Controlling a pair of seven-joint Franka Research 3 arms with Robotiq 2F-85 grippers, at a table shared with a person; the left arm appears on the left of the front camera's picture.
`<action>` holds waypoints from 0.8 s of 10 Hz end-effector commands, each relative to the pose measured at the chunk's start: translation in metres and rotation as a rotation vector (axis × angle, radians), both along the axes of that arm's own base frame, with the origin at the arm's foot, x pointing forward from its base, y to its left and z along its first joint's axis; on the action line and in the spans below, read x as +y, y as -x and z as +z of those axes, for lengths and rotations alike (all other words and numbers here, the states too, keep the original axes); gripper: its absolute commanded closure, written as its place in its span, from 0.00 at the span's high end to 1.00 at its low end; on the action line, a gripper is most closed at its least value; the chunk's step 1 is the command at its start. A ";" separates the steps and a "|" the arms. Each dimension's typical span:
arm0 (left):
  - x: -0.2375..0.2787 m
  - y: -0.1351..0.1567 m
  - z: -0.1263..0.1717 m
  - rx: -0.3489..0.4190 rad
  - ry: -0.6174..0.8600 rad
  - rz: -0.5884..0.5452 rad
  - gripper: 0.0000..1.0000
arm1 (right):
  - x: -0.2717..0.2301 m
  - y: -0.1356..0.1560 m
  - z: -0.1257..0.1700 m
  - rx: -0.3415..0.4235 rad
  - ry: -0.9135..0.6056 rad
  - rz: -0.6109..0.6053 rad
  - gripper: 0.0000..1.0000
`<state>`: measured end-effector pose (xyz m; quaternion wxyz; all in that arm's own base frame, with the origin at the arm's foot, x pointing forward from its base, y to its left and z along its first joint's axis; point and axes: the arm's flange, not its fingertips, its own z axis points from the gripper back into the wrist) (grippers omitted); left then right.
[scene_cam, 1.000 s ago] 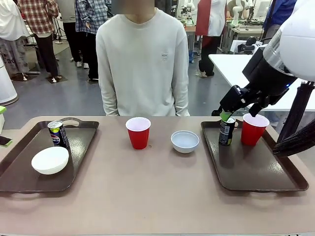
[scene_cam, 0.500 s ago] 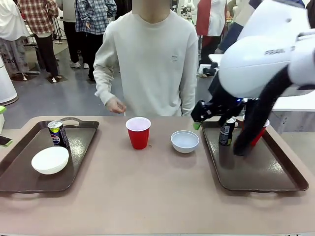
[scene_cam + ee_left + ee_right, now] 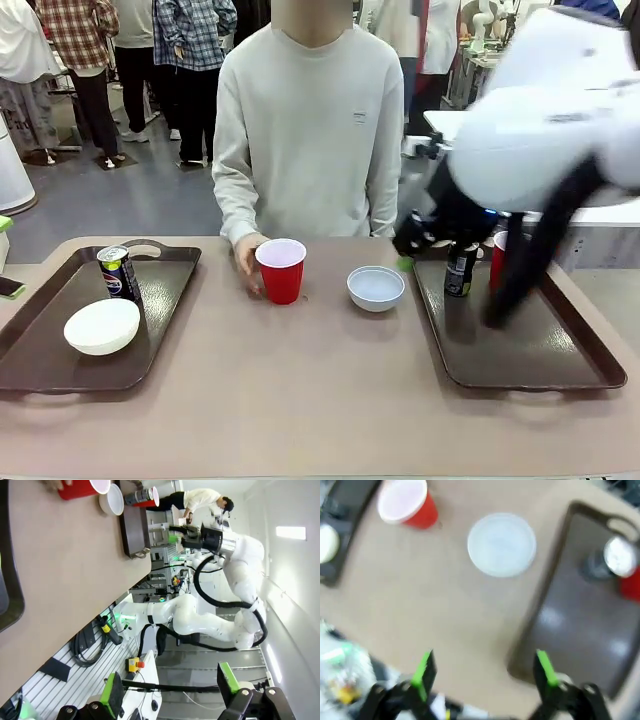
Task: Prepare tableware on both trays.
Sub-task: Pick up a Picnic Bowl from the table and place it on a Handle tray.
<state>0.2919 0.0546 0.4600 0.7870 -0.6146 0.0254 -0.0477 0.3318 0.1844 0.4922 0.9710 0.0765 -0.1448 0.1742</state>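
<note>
Right end effector (image 3: 485,672) spread wide over left rim, right tray (image 3: 520,350).

Glossy dk plastic tray (image 3: 520,350), smooth red plastic cup (image 3: 282,281), shiny metal can (image 3: 118,275), matt tabletop (image 3: 300,400).

A person in a pale sweater (image 3: 312,120) stands at the far side of the beige table (image 3: 300,400). Behind, bystanders in plaid shirts (image 3: 75,35) stand on the grey floor (image 3: 130,200). A dark flat item (image 3: 8,287) lies at the table's left end. The left wrist view shows a red button on a yellow box (image 3: 136,664) near black cables (image 3: 82,647).
</note>
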 end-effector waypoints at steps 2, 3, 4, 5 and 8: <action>0.000 0.000 0.000 -0.026 0.019 -0.003 1.00 | -0.067 0.103 0.031 -0.067 -0.034 0.017 1.00; 0.000 0.000 0.000 -0.026 0.019 -0.003 1.00 | -0.061 0.093 0.025 -0.039 -0.033 0.024 1.00; 0.000 0.000 0.000 -0.026 0.019 -0.003 1.00 | -0.056 0.086 0.017 -0.011 -0.026 0.043 1.00; 0.000 0.000 0.000 -0.026 0.019 -0.003 1.00 | -0.055 0.080 0.012 0.007 -0.027 0.048 1.00; 0.000 0.000 0.000 -0.026 0.019 -0.003 1.00 | -0.050 0.069 0.004 0.042 -0.013 0.061 1.00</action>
